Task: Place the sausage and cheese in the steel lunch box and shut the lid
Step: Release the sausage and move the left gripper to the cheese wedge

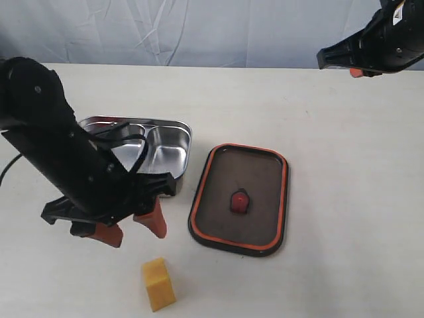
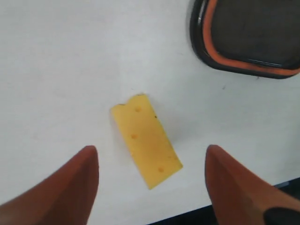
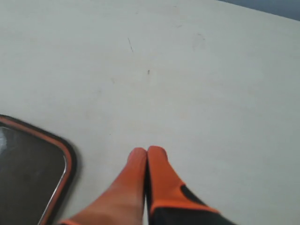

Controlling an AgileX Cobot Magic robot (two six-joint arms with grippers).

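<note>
At lower left of the exterior frame your left gripper point(image 1: 136, 233) hangs wide open, lined up on the cheese point(image 1: 158, 283), which sits on the table point(image 1: 344, 218) below the steel lunch box point(image 1: 173, 127), so I'd call this the cheese pick: descend, straddle it, then close.

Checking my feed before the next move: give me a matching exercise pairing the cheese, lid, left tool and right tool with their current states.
Column one:
1. cheese
2. lid
3. left tool
4. right tool

Column two:
A. shut, holding nothing
B. lying beside the box, orange seal up
C. open, aimed at the cheese
D. yellow, lying free

Pairs: 1-D, 2-B, 3-C, 4-A
</note>
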